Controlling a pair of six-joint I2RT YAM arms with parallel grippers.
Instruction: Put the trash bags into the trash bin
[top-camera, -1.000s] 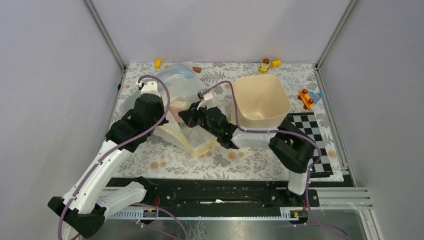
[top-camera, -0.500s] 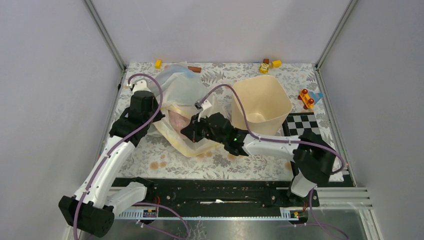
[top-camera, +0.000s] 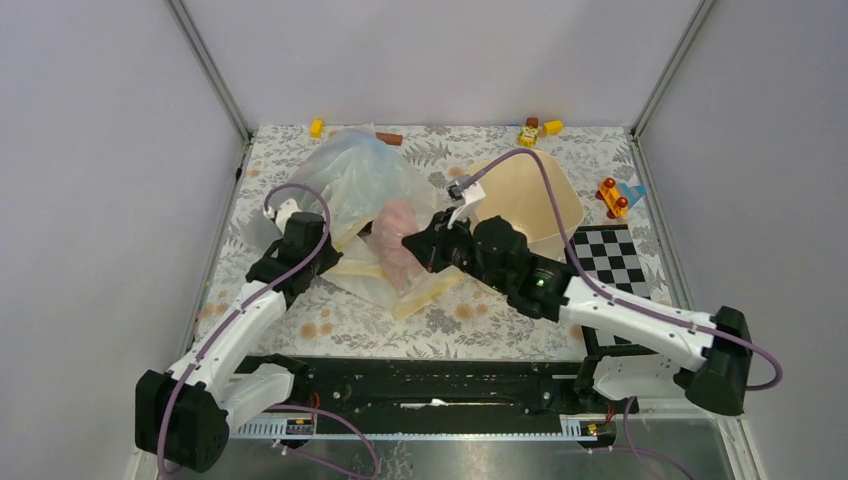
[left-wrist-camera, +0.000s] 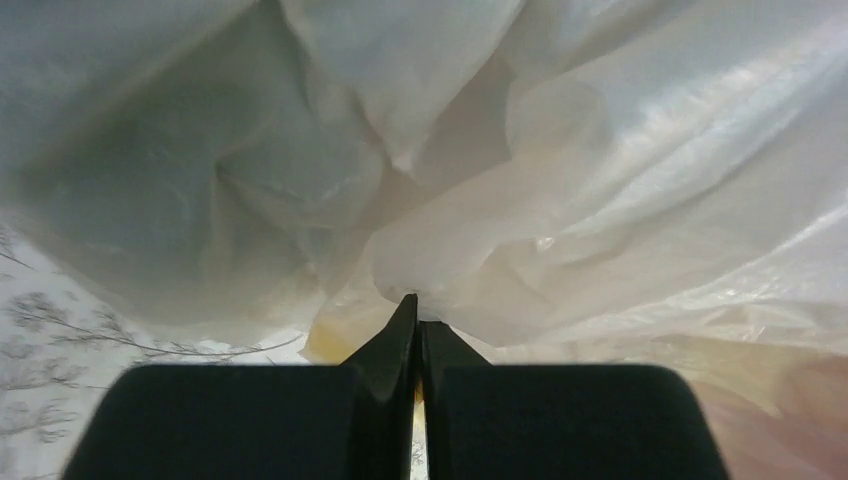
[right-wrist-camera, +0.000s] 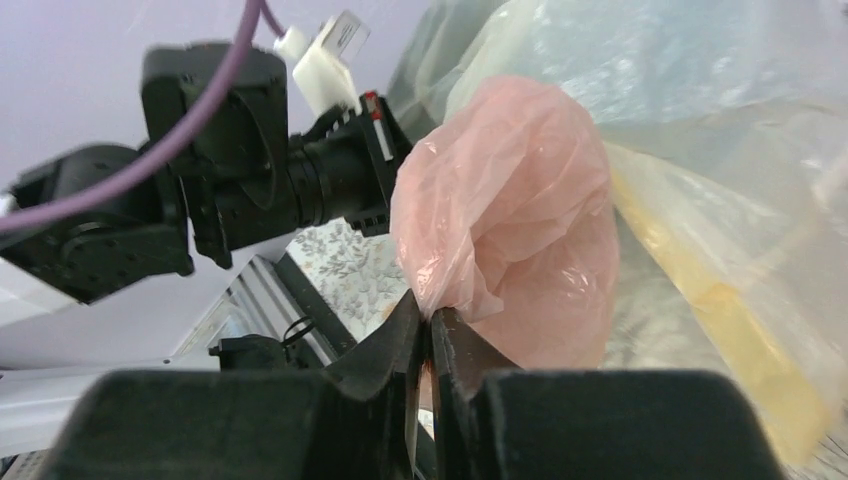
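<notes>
A small walled work cell under soft, even light.

Plain pale grey walls close it in at the back (top-camera: 430, 60), the left (top-camera: 100, 200) and the right (top-camera: 760, 200), joined at the far corners by slanting aluminium posts (top-camera: 210, 70). The table is covered with a white cloth (top-camera: 440, 325) printed with grey leaves and brownish flowers, and a black-and-white checkerboard (top-camera: 610, 255) lies at its right side. Small toys sit along the far edge: a yellow block (top-camera: 316, 127), a brown piece (top-camera: 392, 139) and a yellow-and-brown cluster (top-camera: 530, 132), perhaps a little figure. A red-and-orange toy (top-camera: 612, 197) sits near the right wall. A black rail (top-camera: 440, 385) runs along the near edge, with dull metal sheet (top-camera: 450, 455) below it.
</notes>
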